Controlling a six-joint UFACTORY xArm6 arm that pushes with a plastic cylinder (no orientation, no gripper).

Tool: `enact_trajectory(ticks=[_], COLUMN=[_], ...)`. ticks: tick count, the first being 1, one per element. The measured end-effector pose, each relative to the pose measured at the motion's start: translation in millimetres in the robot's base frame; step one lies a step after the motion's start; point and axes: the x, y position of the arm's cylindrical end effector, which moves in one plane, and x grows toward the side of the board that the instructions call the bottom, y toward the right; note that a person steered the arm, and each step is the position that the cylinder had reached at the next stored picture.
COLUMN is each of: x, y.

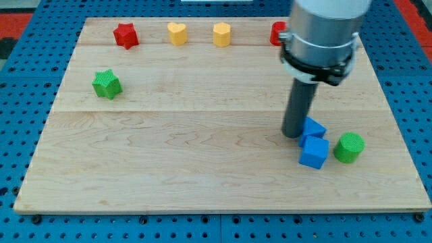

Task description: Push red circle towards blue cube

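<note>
The red circle (277,32) sits at the view's top right edge of the board, partly hidden behind the arm's grey body. The blue cube (314,152) lies at the lower right. A second blue block (314,127) touches it just above, its shape unclear. My tip (292,135) rests on the board right beside that second blue block's left side, up and left of the blue cube, far below the red circle.
A green circle (349,147) lies right of the blue cube. Along the top are a red star (125,35), a yellow heart (177,32) and a yellow hexagon-like block (222,34). A green star (106,84) lies at the left. The wooden board (169,155) lies on a blue pegboard.
</note>
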Motion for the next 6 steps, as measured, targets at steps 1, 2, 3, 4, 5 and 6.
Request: enact_trajectory(ticks=[1, 2, 3, 4, 5, 6], x=[-32, -97, -155, -193, -246, -297], y=[-22, -70, -83, -10, 93, 84])
